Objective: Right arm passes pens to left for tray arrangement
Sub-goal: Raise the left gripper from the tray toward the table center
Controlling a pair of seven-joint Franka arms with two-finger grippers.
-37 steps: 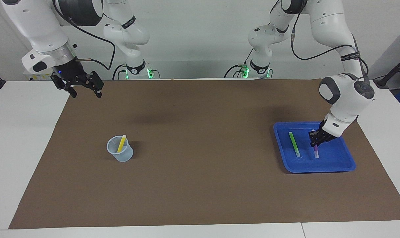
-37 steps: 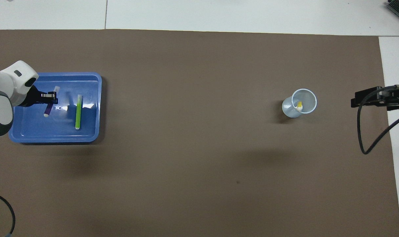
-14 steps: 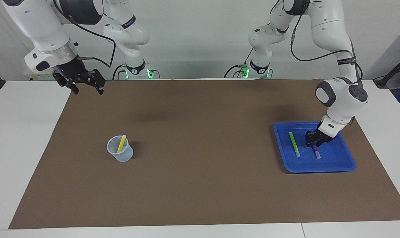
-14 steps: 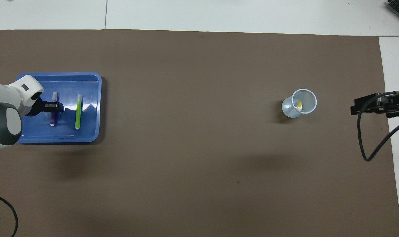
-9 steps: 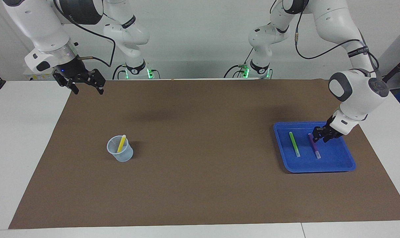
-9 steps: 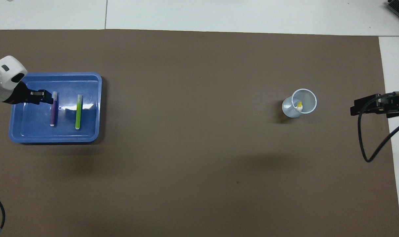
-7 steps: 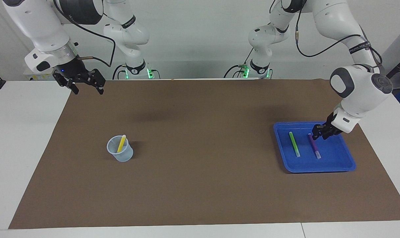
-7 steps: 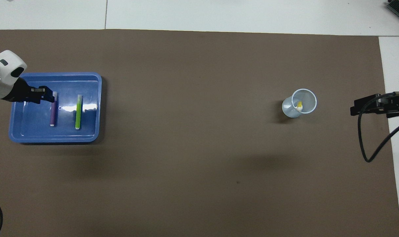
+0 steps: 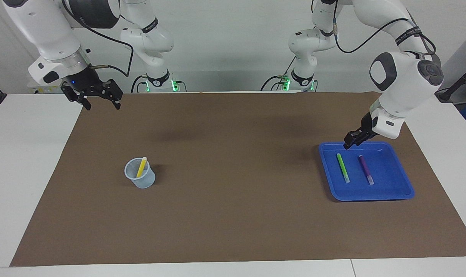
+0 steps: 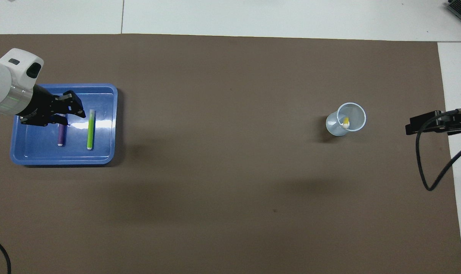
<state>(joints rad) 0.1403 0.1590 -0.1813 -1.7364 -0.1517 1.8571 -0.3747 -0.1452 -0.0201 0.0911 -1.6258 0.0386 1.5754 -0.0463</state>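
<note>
- Lying flat in the shallow bright blue plastic tray (image 9: 390,194) (image 10: 24,154) at the left arm's end of the brown mat (image 9: 233,215) (image 10: 230,190): the slim green marker pen (image 9: 343,167) (image 10: 90,129) and the slim purple marker pen (image 9: 365,169) (image 10: 61,135), side by side and apart, neither held.
- Standing tilted in the translucent bluish plastic cup (image 9: 140,175) (image 10: 346,121) toward the right arm's end of the mat: the slim yellow marker pen (image 9: 141,166) (image 10: 345,121).
- Left gripper (image 9: 351,140) (image 10: 75,108): raised over the tray's edge nearest the robots, empty; its jaws stand part open.
- Right gripper (image 9: 100,104) (image 10: 424,123): waiting in the air over the mat's edge at the right arm's end, jaws spread wide, holding nothing.
</note>
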